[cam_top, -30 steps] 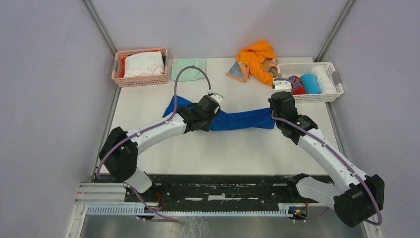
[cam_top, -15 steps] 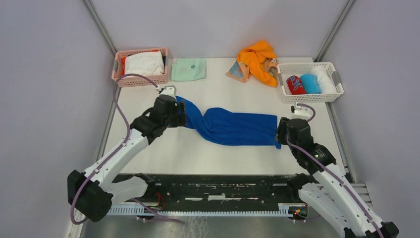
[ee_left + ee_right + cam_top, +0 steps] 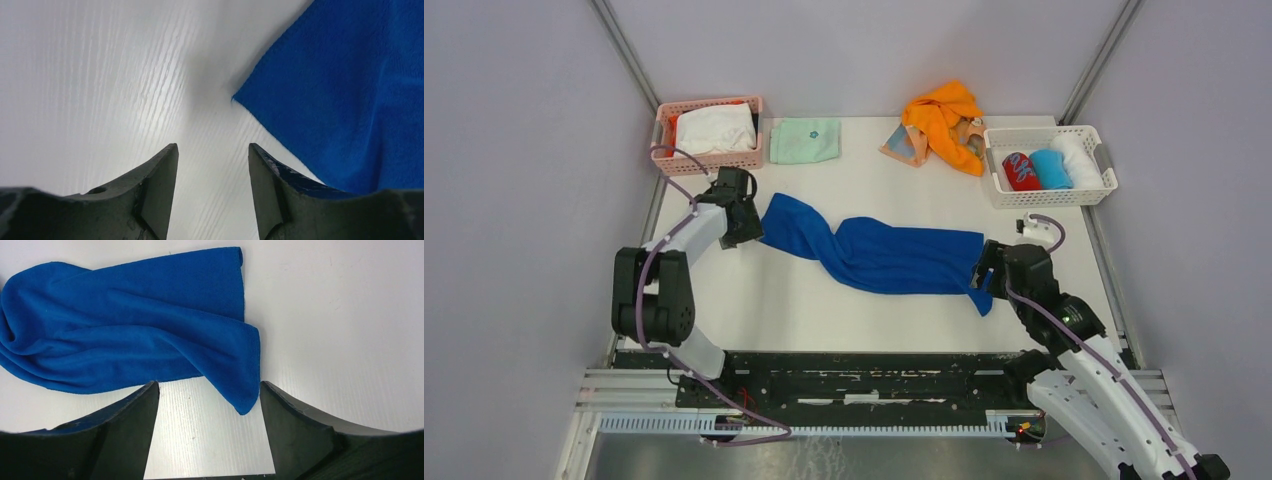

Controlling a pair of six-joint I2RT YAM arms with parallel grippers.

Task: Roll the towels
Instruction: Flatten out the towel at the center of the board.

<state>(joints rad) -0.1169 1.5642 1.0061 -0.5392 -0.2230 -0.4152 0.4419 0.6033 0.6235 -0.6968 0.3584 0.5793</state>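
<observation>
Left gripper (image 3: 212, 150): had drawn back leftward off the towel end it gripped a moment before; jaws apart, empty.
Blue towel (image 3: 879, 255): lay stretched across mid-table, twisted, unrolled; its left corner just beside the left fingers, its right corner now dropped toward the near edge.
Right gripper (image 3: 209, 387): had let go; jaws wide, the towel corner loose between them.
Table (image 3: 824, 310): white. Along the far edge stood a pink basket (image 3: 709, 160), mint-green cloth (image 3: 805, 139), orange towel (image 3: 942, 115) over the peach towel (image 3: 904, 145), and a white basket (image 3: 1049, 196) of rolled cloths (image 3: 1049, 168).
Room: grey walls.
</observation>
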